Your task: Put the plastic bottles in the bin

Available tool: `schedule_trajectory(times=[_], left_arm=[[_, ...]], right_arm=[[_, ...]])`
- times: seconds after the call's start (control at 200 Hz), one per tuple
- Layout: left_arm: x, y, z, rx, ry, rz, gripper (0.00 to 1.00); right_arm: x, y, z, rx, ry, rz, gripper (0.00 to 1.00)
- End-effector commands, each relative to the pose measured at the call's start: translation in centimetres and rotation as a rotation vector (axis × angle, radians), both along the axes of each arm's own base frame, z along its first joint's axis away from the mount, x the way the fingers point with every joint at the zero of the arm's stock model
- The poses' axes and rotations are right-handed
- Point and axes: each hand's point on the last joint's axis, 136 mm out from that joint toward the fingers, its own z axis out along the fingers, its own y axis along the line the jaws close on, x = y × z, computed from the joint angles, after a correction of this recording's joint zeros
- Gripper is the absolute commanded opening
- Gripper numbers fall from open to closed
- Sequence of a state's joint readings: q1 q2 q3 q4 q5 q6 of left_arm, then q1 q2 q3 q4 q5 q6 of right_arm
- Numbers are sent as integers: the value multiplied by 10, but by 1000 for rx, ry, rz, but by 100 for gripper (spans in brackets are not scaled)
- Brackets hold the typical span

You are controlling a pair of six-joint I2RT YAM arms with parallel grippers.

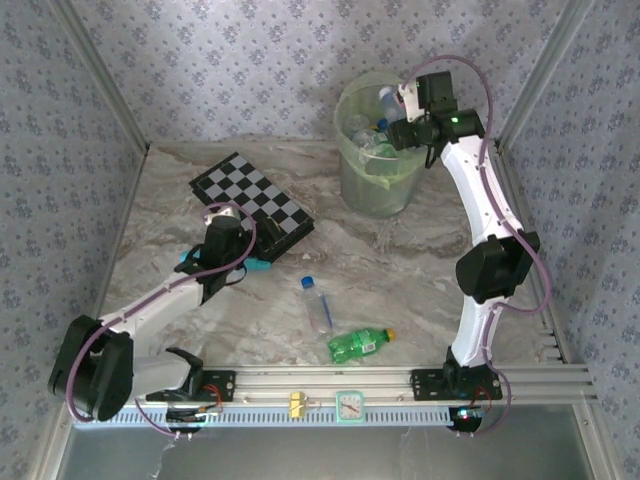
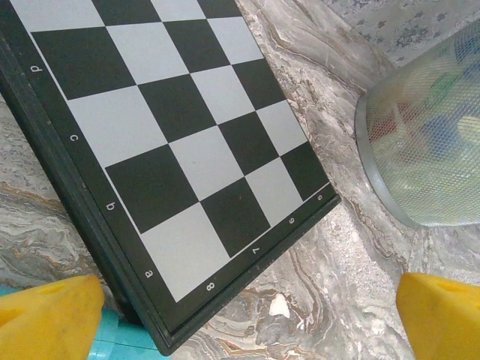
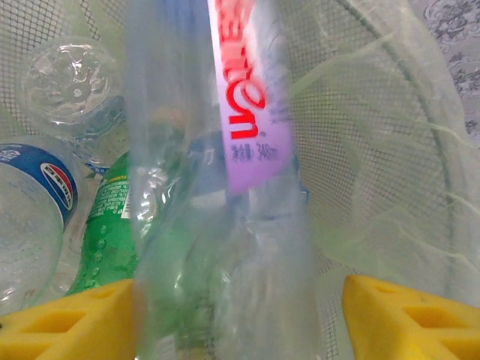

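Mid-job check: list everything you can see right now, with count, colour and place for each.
table: one, grey marbled
bin: one, pale yellow-green, far side of the table, right of centre
binned bottles: several, clear and green, inside the bin
pink-label bottle: one, clear, blurred, between the right fingers over the bin
blue-cap bottle: one, clear, lying mid-table
green bottle: one, yellow cap, lying near the table's near edge
chessboard: one, black and white, left of the bin
teal thing: one, partly hidden, by the chessboard's near corner
left fingers: two, yellow, wide apart above the chessboard's corner
right fingers: two, yellow, apart, above the bin
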State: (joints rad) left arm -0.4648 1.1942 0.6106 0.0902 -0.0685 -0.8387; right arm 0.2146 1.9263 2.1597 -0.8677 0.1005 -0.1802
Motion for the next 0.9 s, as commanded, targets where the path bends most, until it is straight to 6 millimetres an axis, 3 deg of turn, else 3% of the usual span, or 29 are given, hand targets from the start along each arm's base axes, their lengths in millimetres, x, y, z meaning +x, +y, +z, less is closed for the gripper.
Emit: schedule_trajectory(times=[0.0,0.215,0.345,0.41,0.47,0.655,0.895], left_arm=[[1,1,11,7,-27,-3,100],[1,0,11,1,-30,-6,100],[1,-2,12,-1,-35,-17,100],[2,-3,12,-3,-37,-23,100],[2,-5,13,-7,-41,-30,100],[3,-13,14,-13,-45,-67,100],[-4,-18,7,-12,-36,-92,100]], right_arm=[[-5,-3,23,-20,-40,-16,75],[-26,2,70,-23,-158,-46,83],[-51,19,81,36,-183,-24,88],[-67,31,78,59,-176,-4,94],[-85,43,70,76,-168,14,100],[-144,72,32,178,-114,29,100],[-211,93,-58,415,112,-75,100]])
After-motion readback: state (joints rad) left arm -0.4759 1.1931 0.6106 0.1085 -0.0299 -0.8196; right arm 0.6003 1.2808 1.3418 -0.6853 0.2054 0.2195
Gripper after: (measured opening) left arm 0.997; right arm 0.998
